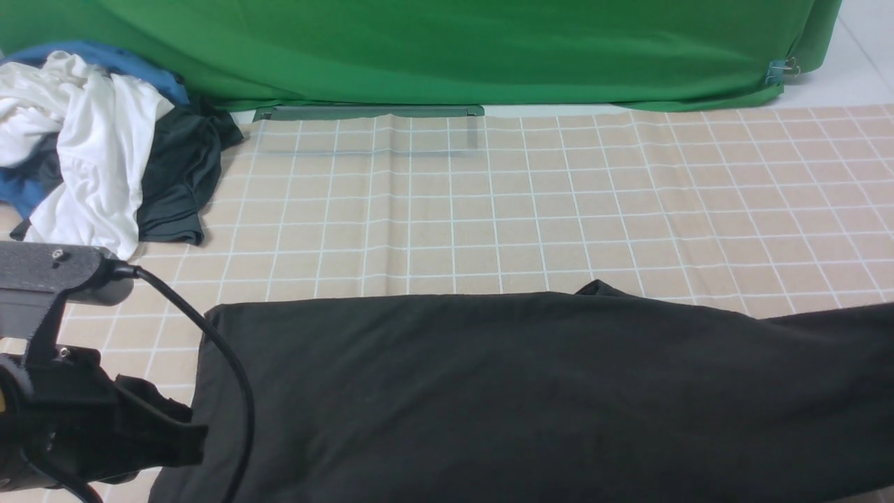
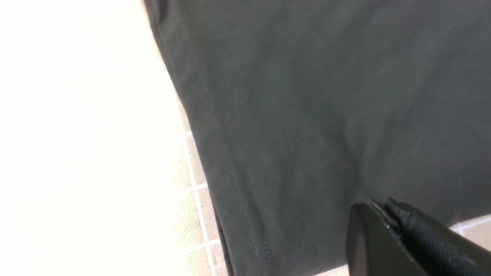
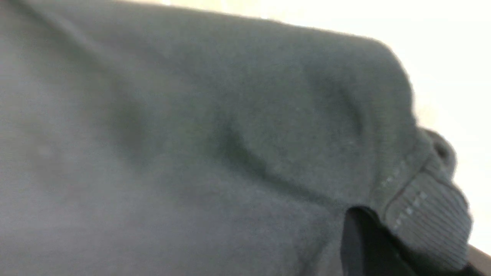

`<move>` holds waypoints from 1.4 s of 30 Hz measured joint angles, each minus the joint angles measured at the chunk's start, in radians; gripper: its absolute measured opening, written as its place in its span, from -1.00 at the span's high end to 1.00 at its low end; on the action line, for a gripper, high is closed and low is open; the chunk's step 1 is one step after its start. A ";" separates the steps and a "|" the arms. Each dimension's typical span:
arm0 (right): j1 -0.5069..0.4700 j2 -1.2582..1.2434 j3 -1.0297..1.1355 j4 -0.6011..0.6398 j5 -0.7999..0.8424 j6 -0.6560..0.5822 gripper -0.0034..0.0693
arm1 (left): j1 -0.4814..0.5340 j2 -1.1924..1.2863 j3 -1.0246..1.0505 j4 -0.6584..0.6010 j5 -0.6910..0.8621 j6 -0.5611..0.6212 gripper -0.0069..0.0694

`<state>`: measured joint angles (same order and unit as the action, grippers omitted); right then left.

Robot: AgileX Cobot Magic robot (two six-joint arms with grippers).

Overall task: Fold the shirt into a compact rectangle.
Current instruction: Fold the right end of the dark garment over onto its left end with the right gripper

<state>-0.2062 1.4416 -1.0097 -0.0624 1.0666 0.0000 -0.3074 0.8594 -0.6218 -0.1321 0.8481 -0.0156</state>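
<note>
Black cotton-like fabric fills the near half of the front view: the shirt (image 1: 531,391) lies spread across the beige checked tablecloth (image 1: 559,209), back side up (no print visible), its far edge running nearly straight from left to right.

Left gripper (image 1: 167,433): closed, above the shirt's near-left corner. The left wrist view shows black cloth lying flat below the empty fingertips, beside the double-stitched hem (image 2: 230,172).

Right gripper (image 3: 368,222): outside the front view. Its wrist view, somewhat blurred, shows one dark finger pressed into the fabric, with a ribbed band (image 3: 425,214) bunched just beside it; the jaws appear clamped on the shirt (the second finger is hidden by cloth).

Far-left corner of the table: a loose pile holding a white garment (image 1: 91,140), a dark grey garment (image 1: 178,175) and a blue garment (image 1: 126,63), well apart from the shirt.

Green backdrop (image 1: 447,49) hangs along the far edge.
</note>
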 joint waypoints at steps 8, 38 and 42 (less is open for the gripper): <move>0.253 -0.027 -0.163 0.155 0.074 0.007 0.61 | 0.000 0.000 0.000 -0.001 -0.020 0.000 0.77; 1.083 0.682 -0.897 0.376 -0.081 0.232 0.58 | 0.000 -0.166 -0.176 0.078 0.171 -0.086 0.77; 1.094 0.767 -0.976 0.416 -0.103 0.232 0.50 | 0.000 -0.167 -0.176 0.078 0.175 -0.086 0.77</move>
<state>0.8873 2.2083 -1.9857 0.3535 0.9638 0.2323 -0.3074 0.6923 -0.7982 -0.0539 1.0233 -0.1017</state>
